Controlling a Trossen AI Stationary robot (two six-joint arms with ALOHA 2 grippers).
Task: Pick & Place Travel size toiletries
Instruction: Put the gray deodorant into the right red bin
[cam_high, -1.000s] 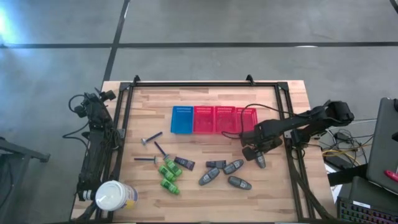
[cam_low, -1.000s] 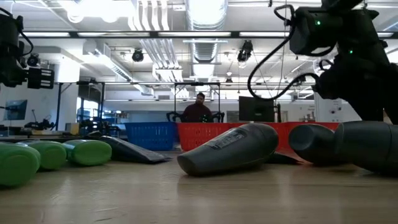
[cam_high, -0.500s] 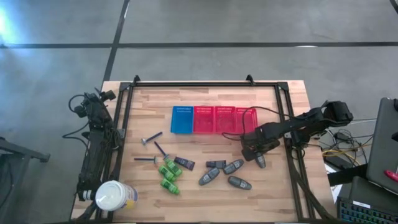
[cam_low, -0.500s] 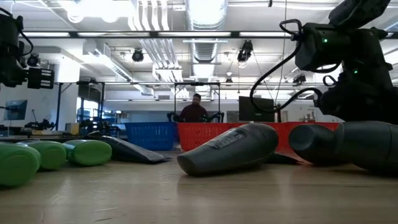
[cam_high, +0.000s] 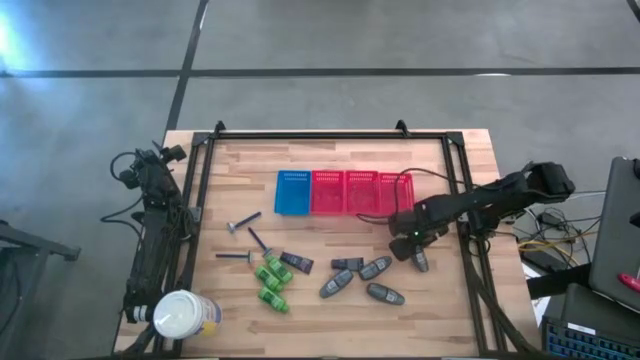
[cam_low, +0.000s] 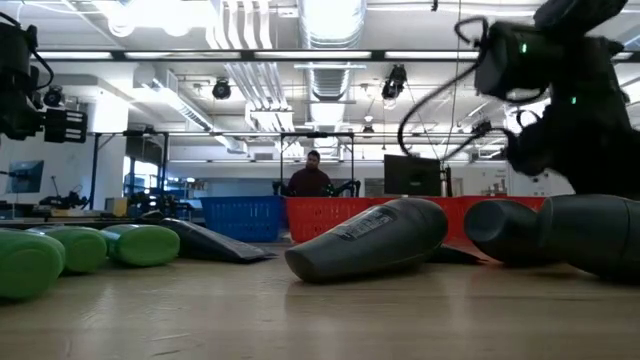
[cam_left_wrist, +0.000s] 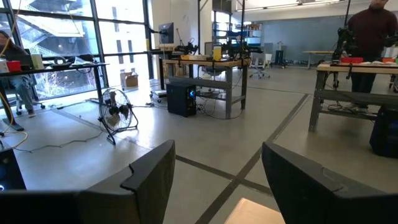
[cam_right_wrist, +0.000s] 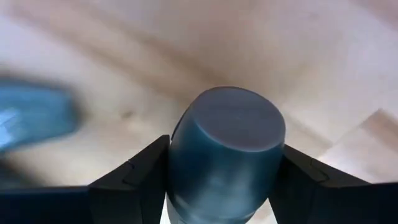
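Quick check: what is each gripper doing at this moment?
Left gripper: open, empty, parked off the table's left edge.
Right gripper: shut on a grey oval container, near the red baskets.

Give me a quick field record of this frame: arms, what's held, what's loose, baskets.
right gripper: low over the table's right side, fingers closed on a grey container
left gripper: parked off the table's left edge, fingers open, empty
loose grey containers: three
green bottles: three, clustered
razors: three, left of centre
baskets: one blue, three red, in a row
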